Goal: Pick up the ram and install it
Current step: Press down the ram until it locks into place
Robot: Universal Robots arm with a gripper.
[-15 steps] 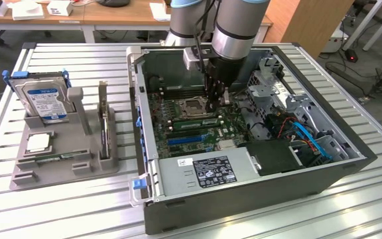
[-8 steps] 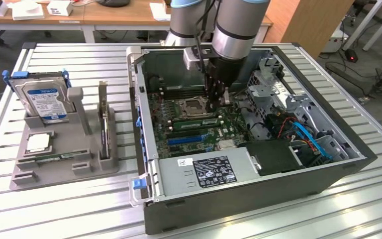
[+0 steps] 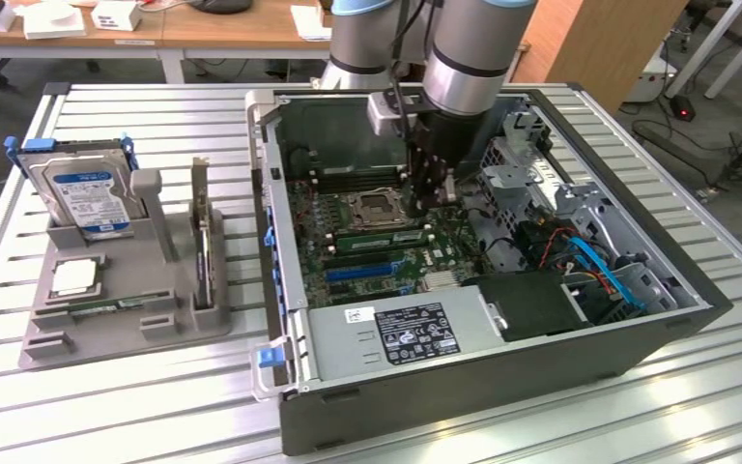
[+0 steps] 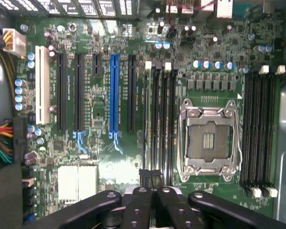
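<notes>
The end effector (image 4: 151,193) has its two dark fingers (image 4: 136,210) drawn fully together, with no gap between the tips, and nothing can be made out clamped between them. In the exterior view the end effector (image 3: 427,201) hangs from the arm inside the open computer case (image 3: 474,372), low over the motherboard (image 4: 100,119).

Directly in line with the closed tips runs a thin green stick, seemingly the ram (image 4: 147,119), standing on edge in the slot farthest from the CPU socket (image 4: 208,140) in the near bank of memory slots. From the exterior view the ram (image 3: 371,237) shows as a green strip just beside the socket. Whether the tips touch it cannot be told.

Past the socket lies a second bank of slots (image 4: 260,129) with white clips.

Well apart, on the slatted surface (image 3: 127,406) at the exterior view's left, a grey holder (image 3: 113,333) carries a hard drive (image 3: 85,198), an upright card (image 3: 200,237) and another thin green strip (image 3: 113,307) lying in its front groove.
</notes>
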